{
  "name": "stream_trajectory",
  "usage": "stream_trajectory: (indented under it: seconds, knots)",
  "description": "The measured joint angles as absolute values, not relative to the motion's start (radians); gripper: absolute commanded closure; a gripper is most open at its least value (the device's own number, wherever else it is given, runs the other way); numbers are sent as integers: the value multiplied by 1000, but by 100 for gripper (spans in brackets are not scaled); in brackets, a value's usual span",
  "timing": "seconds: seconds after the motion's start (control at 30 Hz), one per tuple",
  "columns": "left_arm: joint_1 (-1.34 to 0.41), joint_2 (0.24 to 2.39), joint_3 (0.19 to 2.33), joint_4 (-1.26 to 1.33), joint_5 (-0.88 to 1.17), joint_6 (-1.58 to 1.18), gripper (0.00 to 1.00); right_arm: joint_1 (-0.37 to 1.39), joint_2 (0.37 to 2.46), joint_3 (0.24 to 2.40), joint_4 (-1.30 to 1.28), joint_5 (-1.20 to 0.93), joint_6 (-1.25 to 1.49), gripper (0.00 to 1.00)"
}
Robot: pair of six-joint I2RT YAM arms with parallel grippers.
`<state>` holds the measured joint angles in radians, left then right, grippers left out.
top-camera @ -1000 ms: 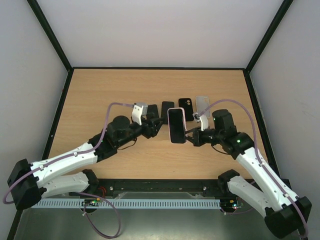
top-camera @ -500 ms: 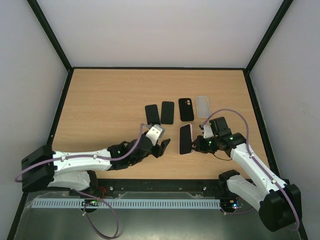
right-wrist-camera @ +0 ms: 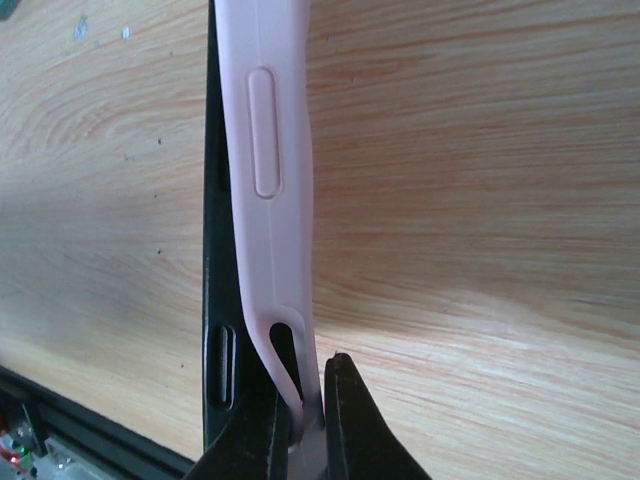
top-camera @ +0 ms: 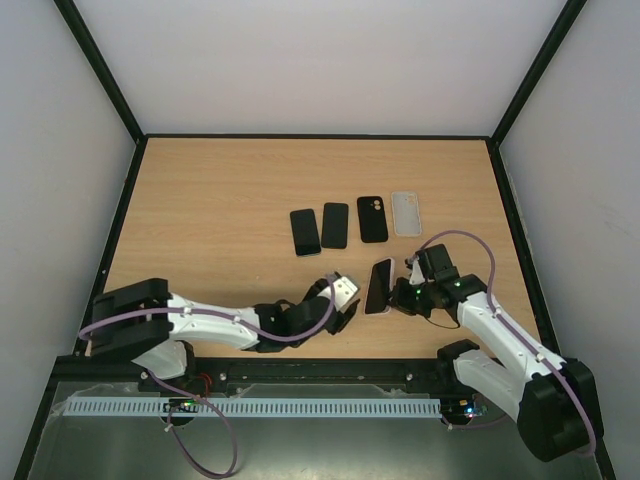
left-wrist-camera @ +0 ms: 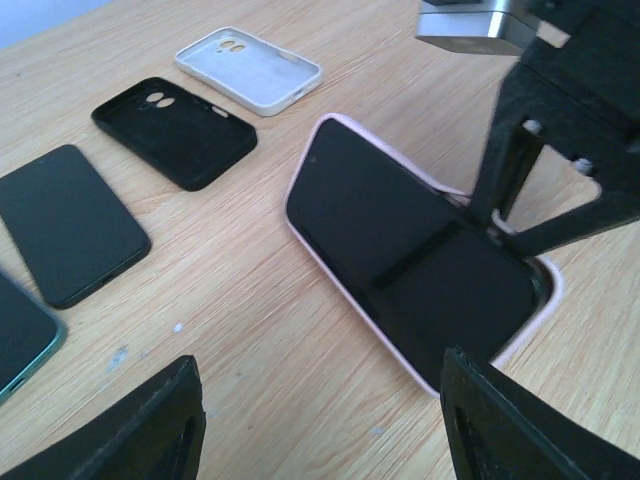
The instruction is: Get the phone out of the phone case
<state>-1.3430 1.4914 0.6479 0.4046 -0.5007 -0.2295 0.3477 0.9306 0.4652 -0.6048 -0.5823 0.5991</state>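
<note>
The phone [top-camera: 379, 284] is black and sits in a pink phone case [top-camera: 385, 300], one long edge resting on the wood and the other raised. My right gripper [top-camera: 400, 297] is shut on the case's lip at its near end. In the right wrist view the pink phone case [right-wrist-camera: 265, 150] bends away from the phone's black side [right-wrist-camera: 215, 300] at the pinch of my right gripper [right-wrist-camera: 305, 420]. My left gripper [top-camera: 346, 304] is just left of the phone, low over the table. Its fingers [left-wrist-camera: 160, 425] stand open with bare wood between them, and the phone [left-wrist-camera: 420, 250] lies just ahead.
Behind the phone lie two bare dark phones [top-camera: 306, 231] [top-camera: 335, 225], an empty black case [top-camera: 372, 218] and an empty pale case [top-camera: 406, 213] in a row. The table's near edge and the arms' base rail [top-camera: 320, 372] are close behind both grippers.
Both arms have drawn back toward the near edge. The right gripper carried the cased phone down from in front of the row. The left gripper swung in low beside it.
</note>
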Motion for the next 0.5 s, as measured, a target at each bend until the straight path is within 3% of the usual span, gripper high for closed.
stream_trajectory:
  seconds: [0.5]
  knots:
    - [-1424, 1755, 860, 437, -571, -52, 48, 347, 1025, 463, -525, -541, 613, 98]
